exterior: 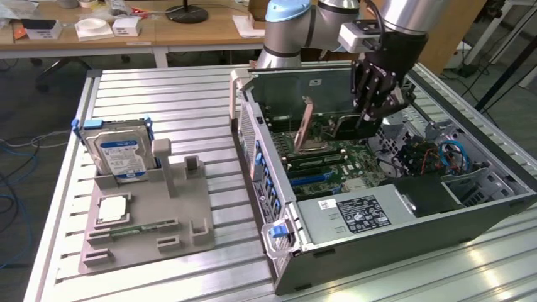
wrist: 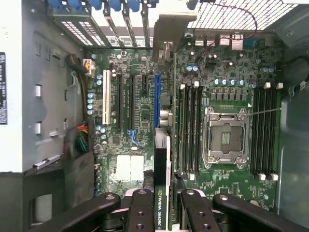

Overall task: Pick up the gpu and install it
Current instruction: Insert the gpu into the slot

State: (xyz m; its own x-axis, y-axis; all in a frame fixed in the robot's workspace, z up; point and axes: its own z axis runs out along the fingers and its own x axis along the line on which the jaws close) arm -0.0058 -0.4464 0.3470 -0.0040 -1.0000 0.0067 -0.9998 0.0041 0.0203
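**Over the open case, one pincer gripping one gpu**

Inside the one open case (exterior: 378, 251), lying on its side on the ribbed metal surface (exterior: 168, 88), the arm's pincer (exterior: 373, 110) is hanging above the motherboard (wrist: 140, 96). Its fingers (wrist: 140, 212) are standing partly closed, pressing on the two faces of the gpu (wrist: 161, 193), one from each side. The wrist view is showing the card edge-on, with its labelled edge facing the camera. It is lying in line with the one blue slot (wrist: 157, 99), between the expansion slots and the memory slots beside the one socket (wrist: 227, 137). Whether the card is touching the board is not clear. One white slot (wrist: 106, 99) is lying further out, well apart from the card.

Toward the exterior view's left, one grey fixture (exterior: 180, 207) is sitting on the surface beside the case. It is carrying three parts. One hard drive (exterior: 120, 154) is standing upright in a blue frame. One square chip (exterior: 113, 209) is lying flat. One thin green memory stick (exterior: 134, 231) is resting in a groove near the chip.
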